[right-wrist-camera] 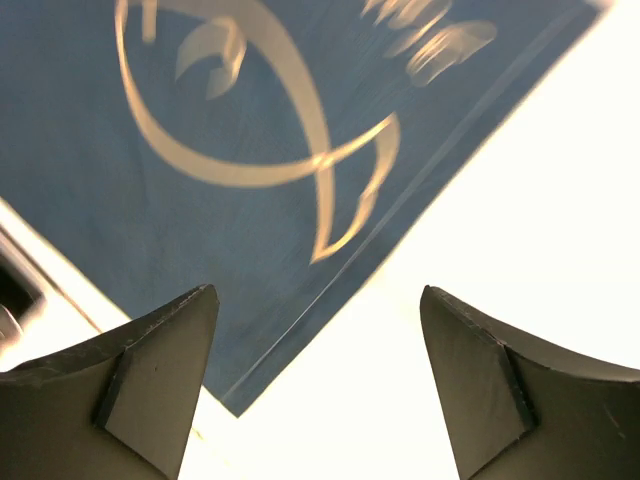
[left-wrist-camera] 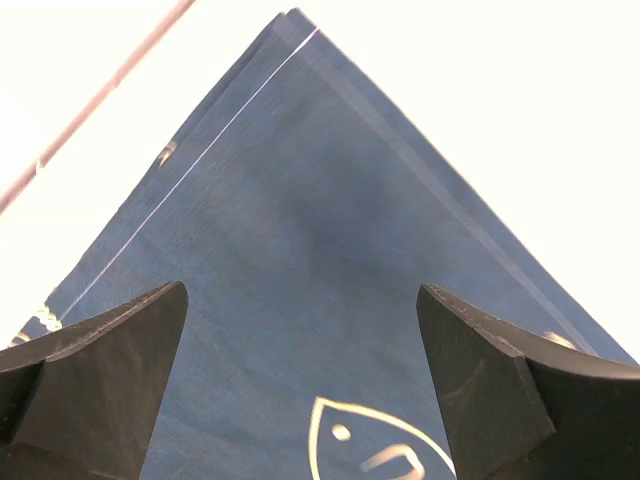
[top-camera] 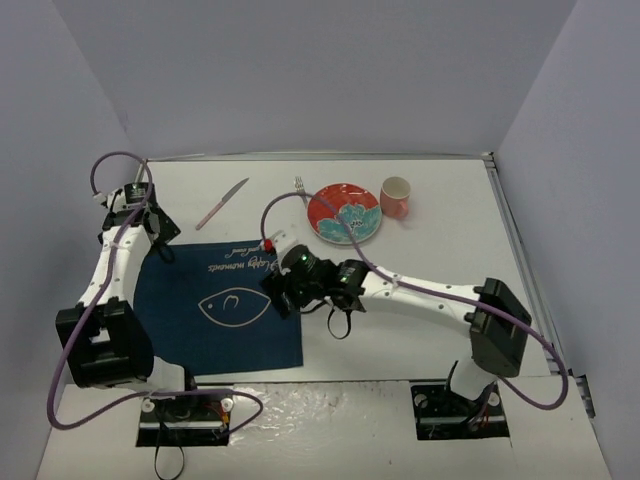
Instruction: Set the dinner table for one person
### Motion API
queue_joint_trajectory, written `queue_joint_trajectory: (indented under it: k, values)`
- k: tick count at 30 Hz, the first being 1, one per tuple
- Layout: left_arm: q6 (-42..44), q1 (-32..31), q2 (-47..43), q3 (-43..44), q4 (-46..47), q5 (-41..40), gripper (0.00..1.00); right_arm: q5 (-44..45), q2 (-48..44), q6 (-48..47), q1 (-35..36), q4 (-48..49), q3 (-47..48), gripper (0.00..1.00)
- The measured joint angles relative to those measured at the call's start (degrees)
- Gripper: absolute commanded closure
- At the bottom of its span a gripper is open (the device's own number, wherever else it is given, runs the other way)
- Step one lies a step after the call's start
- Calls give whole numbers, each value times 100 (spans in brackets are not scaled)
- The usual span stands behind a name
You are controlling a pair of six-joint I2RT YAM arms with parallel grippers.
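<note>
The white dinner table carries a navy placemat with a white fish drawing at the near left. A red plate with a teal flower, a pink cup, a fork and a pink-handled knife lie at the far side. My left gripper is open and empty over the placemat's far left corner. My right gripper is open and empty over the placemat's right edge, its corner showing between the fingers.
Grey walls close in the table on three sides. The knife handle runs past the placemat's corner in the left wrist view. Bare white table lies right of the placemat. Both arm bases stand at the near edge.
</note>
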Motion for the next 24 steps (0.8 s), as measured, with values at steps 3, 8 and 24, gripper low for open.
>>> queue_joint_trajectory:
  k: [3,8,24]
  values:
    - [333,-35,-662,84,59,312,3,168,-671,241,-431,201,-88,16]
    - [971,-204,-1732,-37,288,994,3,435,-1792,868,-1351,966,-842,5]
    - [1920,-1740,-3840,-1530,406,2214,3,75,-2896,2957,-3408,2949,-3950,0]
